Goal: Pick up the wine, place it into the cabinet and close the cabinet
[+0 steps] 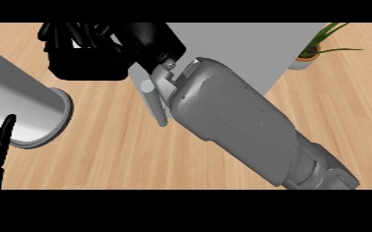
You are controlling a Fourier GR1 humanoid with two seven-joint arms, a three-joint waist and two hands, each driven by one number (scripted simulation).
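Wooden counter point(109, 162) fills the view. One grey right forearm point(232, 123) crosses it from lower right toward upper left and hides much of the middle.

One grey cabinet point(232, 42) at top centre, partly behind the forearm. Only a plain grey face shows; inside not visible, contents unknown. One narrow grey strip point(156, 105) hangs at the cabinet's left corner, just beside the forearm. Can't tell whether it's a door edge or a handle.

One grey cylinder point(25, 101) at the left edge, tilted, ending in a flared round rim. Can't tell what it is or whether anything is in it.

Right hand point(94, 54) at upper left, to the left of the cabinet: a black mass, black on black. Can't tell if it's open, closed or gripping something.

Wine: not separable anywhere. If it's inside that black mass, it's hidden.

One white pot point(303, 61) at upper right, beside the cabinet's right side, holding one green plant point(323, 42).

Left hand point(7, 132): only one thin black sliver at the left edge, below the cylinder. State can't be told.
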